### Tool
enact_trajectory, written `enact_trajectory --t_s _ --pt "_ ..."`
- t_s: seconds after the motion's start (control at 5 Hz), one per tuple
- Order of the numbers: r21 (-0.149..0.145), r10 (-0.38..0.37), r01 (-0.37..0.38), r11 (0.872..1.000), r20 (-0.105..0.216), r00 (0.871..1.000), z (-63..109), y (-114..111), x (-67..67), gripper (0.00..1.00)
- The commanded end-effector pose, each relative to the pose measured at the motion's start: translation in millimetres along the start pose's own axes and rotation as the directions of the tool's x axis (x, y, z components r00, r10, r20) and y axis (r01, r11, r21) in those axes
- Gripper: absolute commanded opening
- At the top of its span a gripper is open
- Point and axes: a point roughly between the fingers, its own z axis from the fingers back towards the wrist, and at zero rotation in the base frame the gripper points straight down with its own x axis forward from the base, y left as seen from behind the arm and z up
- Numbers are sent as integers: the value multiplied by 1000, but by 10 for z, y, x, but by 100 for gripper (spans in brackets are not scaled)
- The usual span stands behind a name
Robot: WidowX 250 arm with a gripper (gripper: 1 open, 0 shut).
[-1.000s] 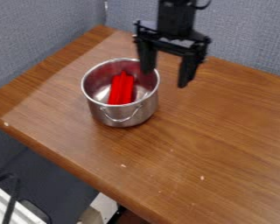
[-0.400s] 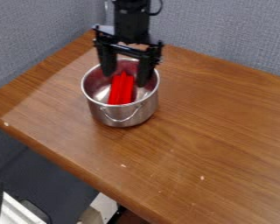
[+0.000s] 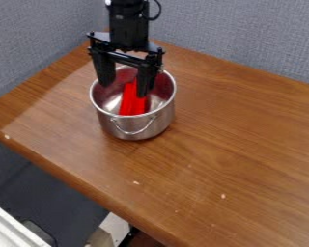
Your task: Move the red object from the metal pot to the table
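A shiny metal pot [image 3: 151,121] stands on the brown wood-grain table [image 3: 222,164], toward its back left. Inside the pot lies the red object [image 3: 132,97], an elongated block leaning against the far inner wall. My black gripper [image 3: 125,81] hangs directly over the pot with its jaws open. One finger [image 3: 100,72] is on the left of the block and the other on its right, both tips down near the pot's rim level. Nothing is gripped.
A grey-blue fabric wall [image 3: 42,29] rises behind the table on the left and back. The table's front edge drops off to a floor with some white frame parts [image 3: 15,227] at lower left.
The gripper has moved left from the pot's right side to directly above the pot and come lower around the red block. The jaws stayed open. Pot and block have not moved.
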Motion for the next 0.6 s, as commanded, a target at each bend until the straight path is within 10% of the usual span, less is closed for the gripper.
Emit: enact_trajectory --t_s 0.0,0.4 --pt "11 17 -17 1000 44 999 62 39 10 100" --pt "17 24 -24 1000 43 999 -35 12 30 100"
